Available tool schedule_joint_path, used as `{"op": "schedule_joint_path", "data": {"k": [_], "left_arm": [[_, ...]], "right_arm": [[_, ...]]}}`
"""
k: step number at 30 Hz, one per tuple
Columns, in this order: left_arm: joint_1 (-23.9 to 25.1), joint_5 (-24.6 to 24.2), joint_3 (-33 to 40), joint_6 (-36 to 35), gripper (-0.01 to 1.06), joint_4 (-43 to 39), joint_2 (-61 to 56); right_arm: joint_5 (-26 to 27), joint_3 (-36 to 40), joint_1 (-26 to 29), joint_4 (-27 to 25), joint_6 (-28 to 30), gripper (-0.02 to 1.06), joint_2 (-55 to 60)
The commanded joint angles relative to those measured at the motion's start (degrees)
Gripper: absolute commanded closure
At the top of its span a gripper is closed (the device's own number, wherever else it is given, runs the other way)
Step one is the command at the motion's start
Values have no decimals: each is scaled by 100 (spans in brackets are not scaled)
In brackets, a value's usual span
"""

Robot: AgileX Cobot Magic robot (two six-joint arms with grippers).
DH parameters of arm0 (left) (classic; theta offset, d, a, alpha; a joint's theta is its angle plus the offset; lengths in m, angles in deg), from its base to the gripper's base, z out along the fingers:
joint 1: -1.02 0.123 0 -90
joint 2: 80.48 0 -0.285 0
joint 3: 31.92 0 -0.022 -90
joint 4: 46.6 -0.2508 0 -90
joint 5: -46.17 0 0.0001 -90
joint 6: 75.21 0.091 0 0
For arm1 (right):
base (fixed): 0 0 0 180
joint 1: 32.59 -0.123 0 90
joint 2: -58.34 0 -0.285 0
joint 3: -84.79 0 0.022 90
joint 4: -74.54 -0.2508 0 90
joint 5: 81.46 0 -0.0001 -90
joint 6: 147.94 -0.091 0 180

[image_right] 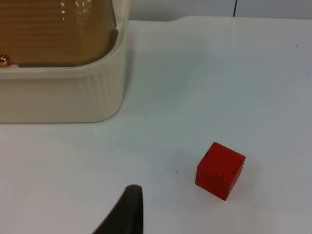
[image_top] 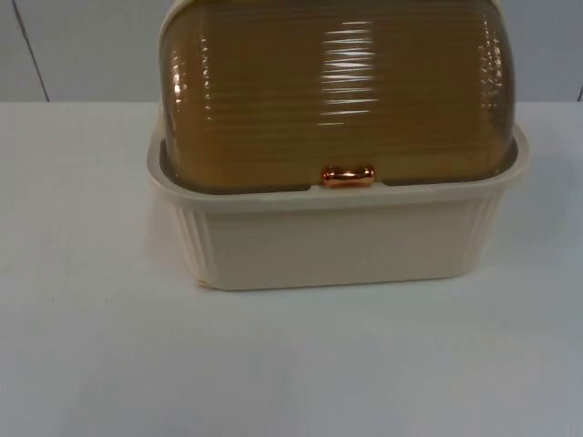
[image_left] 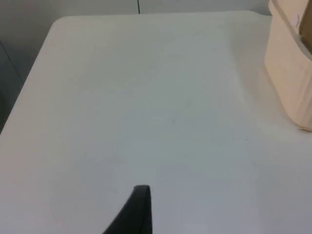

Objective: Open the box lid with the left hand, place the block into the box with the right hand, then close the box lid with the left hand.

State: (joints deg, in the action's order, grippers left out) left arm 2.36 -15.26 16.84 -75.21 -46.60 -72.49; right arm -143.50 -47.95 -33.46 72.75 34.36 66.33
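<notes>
So the box (image_top: 332, 241) sits on the white worktop (image_top: 91, 364) with its lid (image_top: 337, 91) fully down, the amber ribbed dome seated inside the cream rim. The little copper handle (image_top: 348, 176) is at the front edge of the lid, facing the near side of the worktop, which makes sense since that's the bit the left hand (image_left: 139, 214) would hook to swing the lid up and back. Nothing has been opened yet by the look of it, so the task seems to be right at its start.

The left hand hangs above bare worktop, with a corner of the box wall off to one side and ahead of it, well apart. Only one black fingertip shows, so whether the fingers are apart or together can't be told. It looks like it's just waiting at its side, and it'd need to travel across to the handle first.

The right hand (image_right: 126, 212) hovers over the worktop on the other side of the box. The red block (image_right: 220, 170) lies just ahead of it and a little to the side, resting flat and turned at a slight angle, clear of the box wall. That spot is handy: near enough to pick without crowding the lid's swing. Same story with the fingers here, one tip visible, can't tell. It's holding nothing that can be seen.
</notes>
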Motion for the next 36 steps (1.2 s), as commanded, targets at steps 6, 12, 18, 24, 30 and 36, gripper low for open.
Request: {"op": "schedule_joint_path", "data": {"k": [6,12,18,24,30,36], "left_arm": [[-32,-65,-537,0,0,281,583],[-32,95,-1103,0,0,295,1783],[-32,461,-1250,0,0,384,2729],[-32,597,-1250,48,1,603,3636],[-32,647,-1250,732,46,1323,4203],[-32,507,-1348,3247,105,3602,5254]], "right_arm": [[115,-620,35,2,1,-1,591],[269,-1385,35,14,1,-1,1997],[565,-1557,35,14,1,-1,3072],[712,-1557,35,26,24,-1,4232],[712,-1557,35,39,24,-1,4750],[689,-1557,35,139,24,-1,4825]]}}
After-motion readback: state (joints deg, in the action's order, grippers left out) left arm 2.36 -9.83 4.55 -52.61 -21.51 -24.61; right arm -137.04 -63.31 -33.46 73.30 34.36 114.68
